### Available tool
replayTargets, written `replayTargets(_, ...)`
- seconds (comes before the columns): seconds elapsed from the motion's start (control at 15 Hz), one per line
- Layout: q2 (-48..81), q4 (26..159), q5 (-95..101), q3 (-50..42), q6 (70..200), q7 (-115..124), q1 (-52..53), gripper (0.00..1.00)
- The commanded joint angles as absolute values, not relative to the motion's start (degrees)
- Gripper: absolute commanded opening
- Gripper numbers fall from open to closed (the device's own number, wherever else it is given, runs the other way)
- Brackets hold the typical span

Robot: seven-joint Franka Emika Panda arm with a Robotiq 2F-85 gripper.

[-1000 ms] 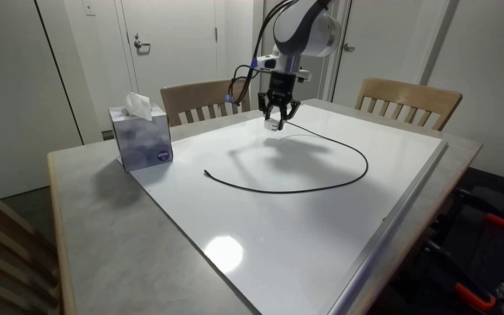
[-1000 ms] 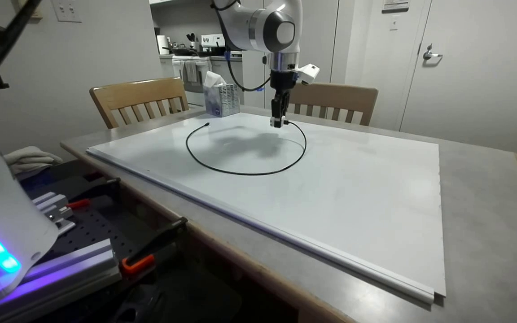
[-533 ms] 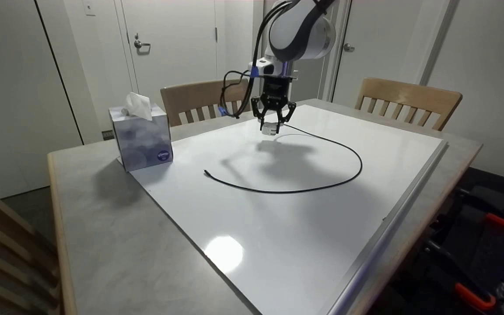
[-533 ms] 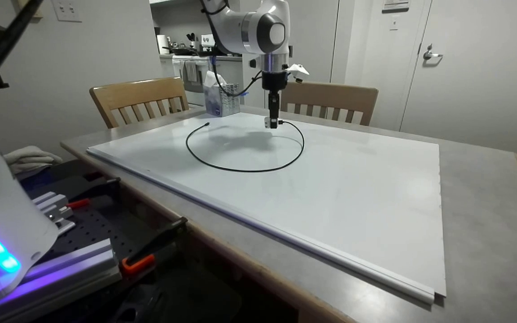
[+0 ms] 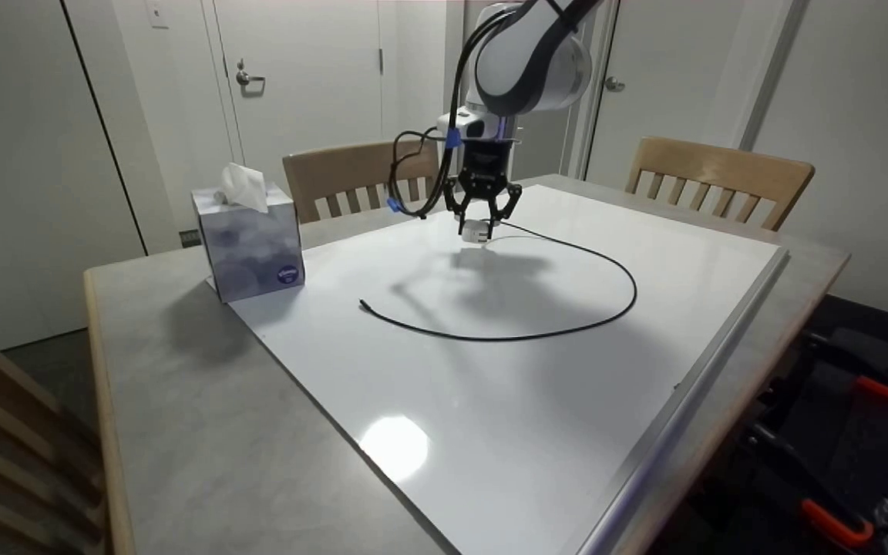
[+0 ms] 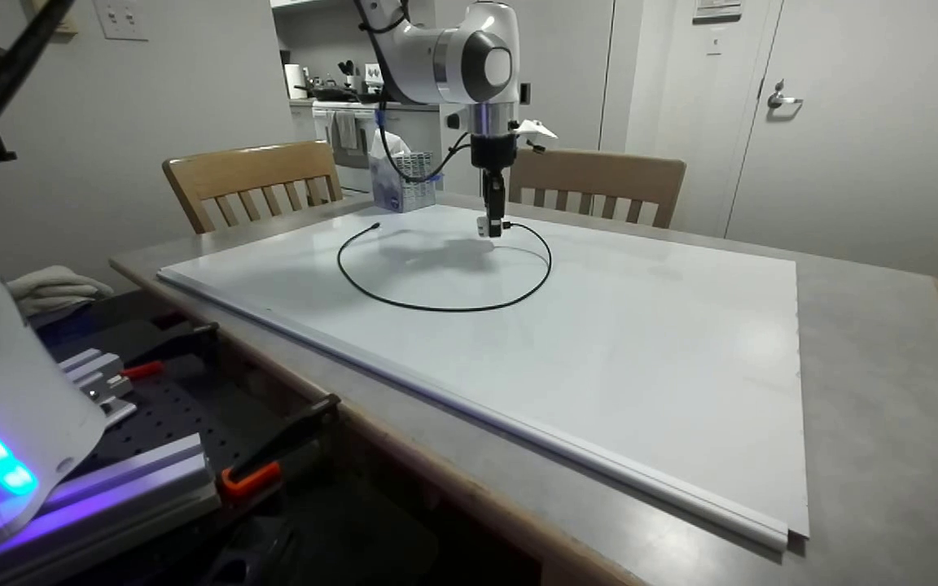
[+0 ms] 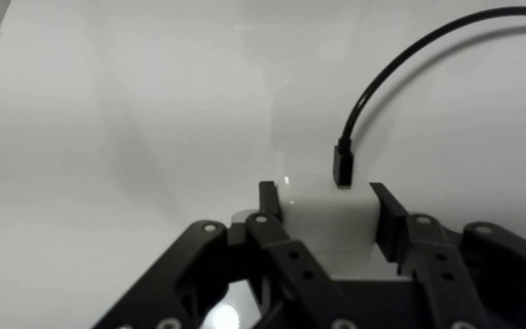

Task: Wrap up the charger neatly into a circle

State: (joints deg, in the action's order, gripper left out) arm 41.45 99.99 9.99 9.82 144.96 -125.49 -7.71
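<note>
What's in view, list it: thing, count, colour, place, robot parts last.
charger block: 1, white, in the gripper
cable: 1, black, plugged into charger block, curving over whiteboard
whiteboard: 1, white, on the table
table: 1, grey, beneath whiteboard
tissue box: 1, bluish, at whiteboard corner
chairs: 3, brown, around table
clamps: 2, black and orange, table edge
doors: at least 2, white, background
stove: 1, white, kitchen beyond
cloth pile: 1, whitish, beside base
arm: 1, mostly white, above table
gripper: 1, black, closed on charger block
base: 1, white, beside table
</note>
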Motion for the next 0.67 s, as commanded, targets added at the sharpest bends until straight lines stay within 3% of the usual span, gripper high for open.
replayTargets(0.0,40.97,99.39,12.85,9.57,143.09,-132.24,-6.3,0.25)
replayTargets(0.6,41.65,98.33,17.59,9.34,139.79,-150.97,-1.93,0.25)
